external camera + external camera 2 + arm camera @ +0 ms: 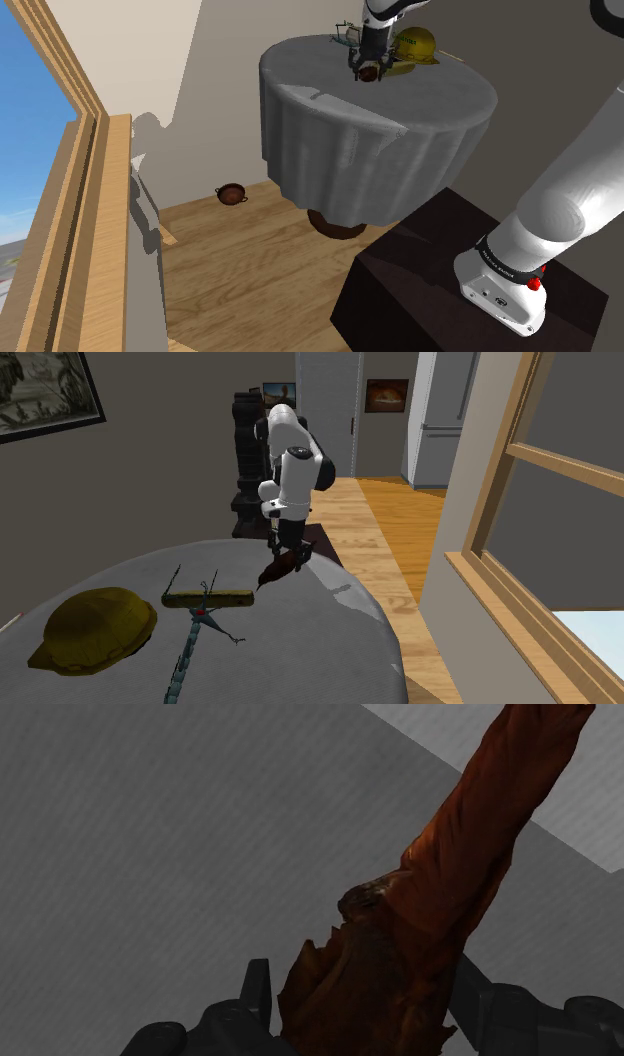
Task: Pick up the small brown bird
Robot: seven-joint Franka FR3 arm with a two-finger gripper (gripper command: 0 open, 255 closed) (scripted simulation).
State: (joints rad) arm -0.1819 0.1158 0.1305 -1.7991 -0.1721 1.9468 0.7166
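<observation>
The small bird [430, 904] is reddish-brown and long-bodied, and it sits clasped between my two black fingers [258, 994], reaching out well past their tips. My gripper [365, 994] is shut on it. From the second exterior view the bird [277, 569] hangs tilted, head down, under the gripper [288, 552], close over the grey cloth of the round table [320, 642]; I cannot tell whether it touches the cloth. In the shoulder view the gripper [368, 66] and bird [370, 74] are over the table's far side [370, 140].
A yellow hard hat [92, 630] [415, 42], a yellow bar [207, 596] and a thin teal tool [190, 647] lie on the table beside the gripper. A brown bowl [232, 194] sits on the wooden floor below. The dark stand [460, 280] is near the table's edge.
</observation>
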